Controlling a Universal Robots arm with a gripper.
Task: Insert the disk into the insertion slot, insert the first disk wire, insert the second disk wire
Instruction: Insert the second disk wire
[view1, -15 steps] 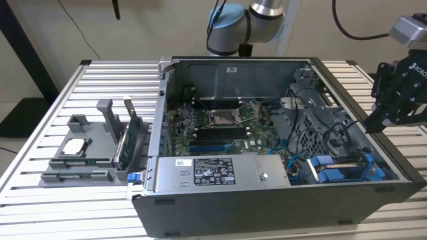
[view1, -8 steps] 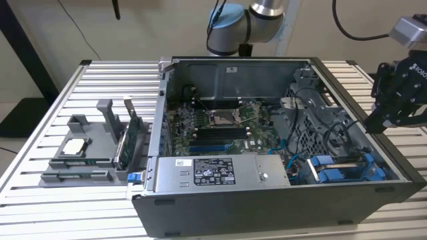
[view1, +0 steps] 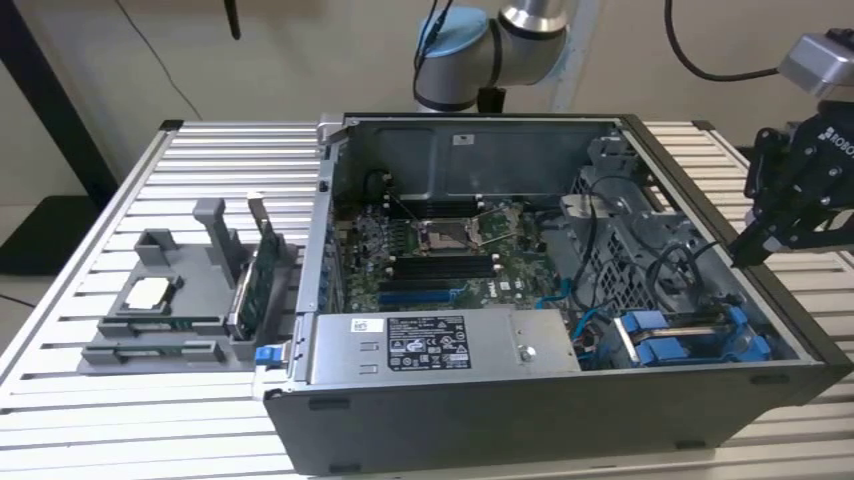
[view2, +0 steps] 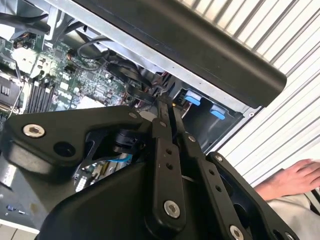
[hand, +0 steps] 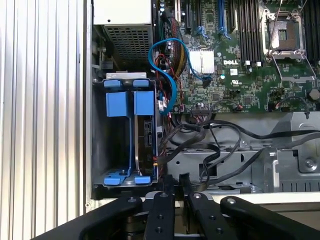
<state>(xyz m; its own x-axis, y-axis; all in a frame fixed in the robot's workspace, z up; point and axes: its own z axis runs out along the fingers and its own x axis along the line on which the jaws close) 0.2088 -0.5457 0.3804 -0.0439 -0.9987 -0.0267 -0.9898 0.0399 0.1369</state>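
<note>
One open computer case (view1: 534, 420) lies on the slatted table (view1: 200, 160), and the tool (view1: 787, 215) hangs at the right edge of the exterior view, its fingertips just inside the case's right wall and above the level of its rim. In both wrist views its fingers (hand: 172, 187) look pressed close together with a thin black cable between them, so it reads as closed and holding. The slot (view1: 687, 335) sits in the lower right corner of the case in the exterior view; in the first wrist view it is at centre left, a dark bay with blue rails (hand: 130, 102). The disk (hand: 146, 142) appears to sit in that bay already, standing on edge along its inner side, though how fully it is seated cannot be told. Black cables (hand: 210, 137) and a blue cable (hand: 172, 70) loop loosely just beside the bay, between it and the motherboard (hand: 250, 60). That clutter is the main risk: the tool could catch a loop or drag a neighbouring cable, and a connector brought in tilted could jam or bend against the disk's port. The case wall is also near the tool, so a careless descent could strike the rim. A hand (view2: 292, 177) rests on the table at the lower right of the second wrist view, near the tool's side of the case, and could be brushed.
</note>
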